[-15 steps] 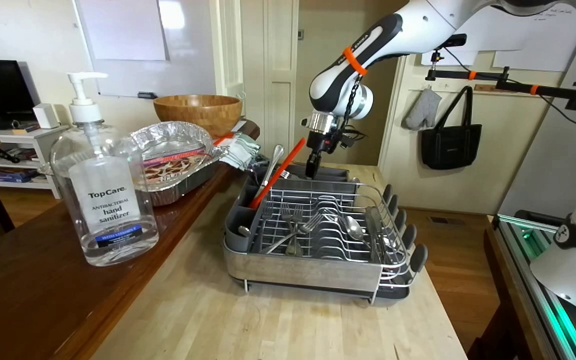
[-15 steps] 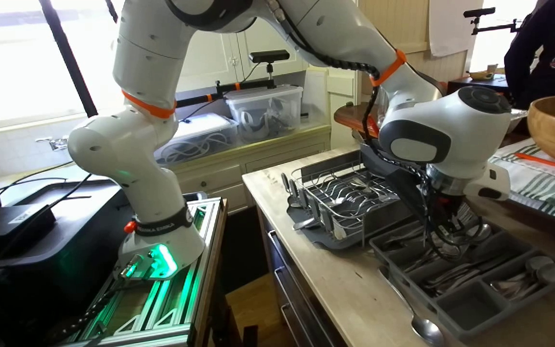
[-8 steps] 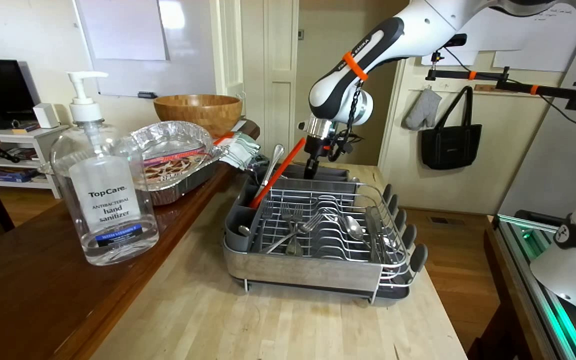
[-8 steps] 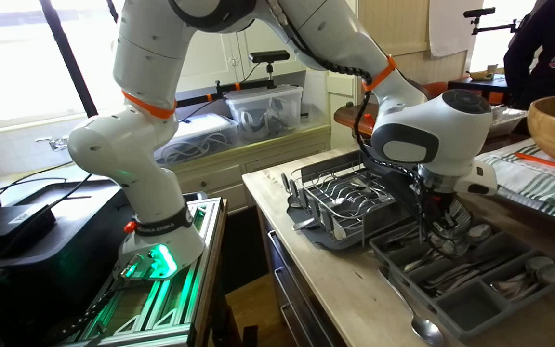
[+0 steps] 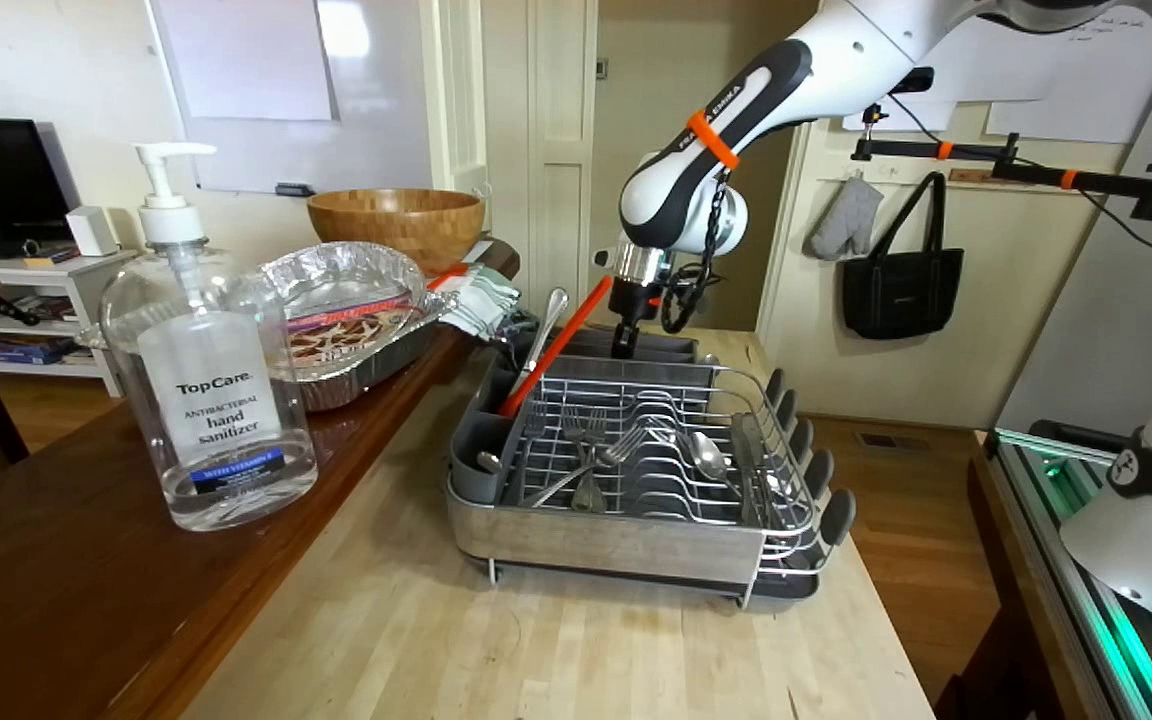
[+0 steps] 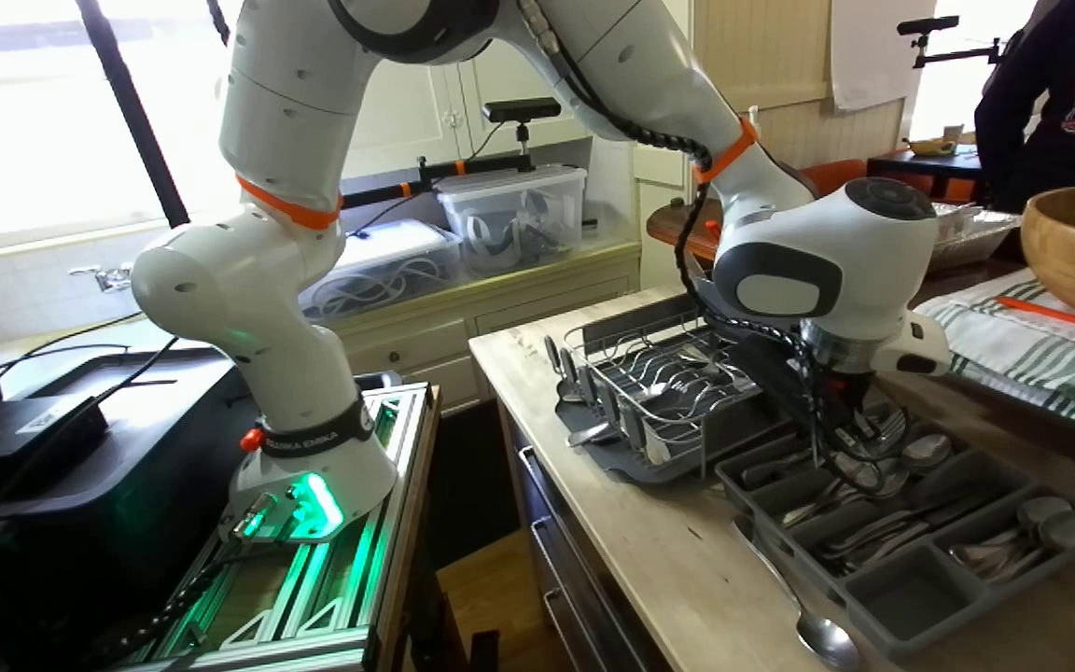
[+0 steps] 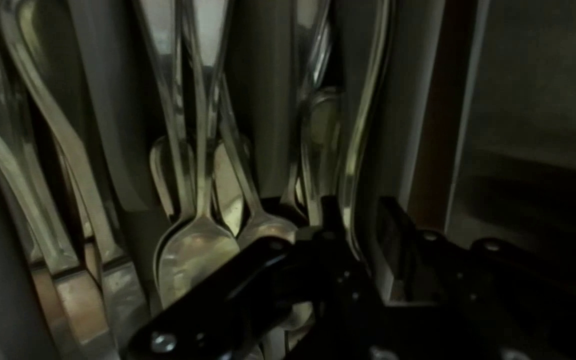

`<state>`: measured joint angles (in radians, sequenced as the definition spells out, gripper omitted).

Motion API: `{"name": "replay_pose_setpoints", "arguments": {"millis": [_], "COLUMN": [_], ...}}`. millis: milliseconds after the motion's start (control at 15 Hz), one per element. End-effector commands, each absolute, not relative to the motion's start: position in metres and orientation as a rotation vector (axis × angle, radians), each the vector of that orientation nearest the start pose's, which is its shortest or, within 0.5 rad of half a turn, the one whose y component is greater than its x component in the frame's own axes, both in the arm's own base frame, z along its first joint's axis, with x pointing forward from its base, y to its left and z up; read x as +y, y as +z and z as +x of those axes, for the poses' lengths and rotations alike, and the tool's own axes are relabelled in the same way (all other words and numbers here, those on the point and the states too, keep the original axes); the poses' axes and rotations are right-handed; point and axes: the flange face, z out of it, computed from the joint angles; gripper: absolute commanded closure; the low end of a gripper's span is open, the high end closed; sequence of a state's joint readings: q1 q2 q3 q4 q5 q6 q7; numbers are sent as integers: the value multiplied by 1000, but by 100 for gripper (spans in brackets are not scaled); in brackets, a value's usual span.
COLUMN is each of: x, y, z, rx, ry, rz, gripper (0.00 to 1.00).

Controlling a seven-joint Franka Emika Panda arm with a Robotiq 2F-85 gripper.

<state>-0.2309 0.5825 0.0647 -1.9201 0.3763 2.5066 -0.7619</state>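
Jaws narrowly parted, gripping nothing, the black 2-fingered gripper (image 7: 360,210) hangs by silver metal cutlery (image 7: 195,260) in a gray compartmented plastic tray (image 6: 915,595).

My tool (image 7: 359,207) is black, the cutlery tray (image 6: 915,597) grey and the spoons (image 7: 198,260) silver; I see a pale tan counter (image 5: 366,620) and a white cloth (image 6: 976,327) with green stripes.

I see my black pincer (image 7: 360,207) dotted with silver screws (image 7: 163,342); above it, a black ribbed cable (image 6: 659,140) and 2 orange bands (image 6: 729,153) mark my white arm (image 6: 258,280).
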Motion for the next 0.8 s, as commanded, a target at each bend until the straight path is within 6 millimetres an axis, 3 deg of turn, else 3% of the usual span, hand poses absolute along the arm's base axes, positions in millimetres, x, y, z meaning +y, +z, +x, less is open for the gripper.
{"name": "replay_pose_setpoints", "arguments": {"millis": [0,133,400,733], "x": [-101,-104,-125,-156], "y": [185,191,223,275], "z": [613,613,602,583], "rx": [-400,-398,-415,-407], "ry": [-178,-197,-248,-335], "rz": [-2908,-2924,-2967,-2976], "gripper": [43,27,1,0]}}
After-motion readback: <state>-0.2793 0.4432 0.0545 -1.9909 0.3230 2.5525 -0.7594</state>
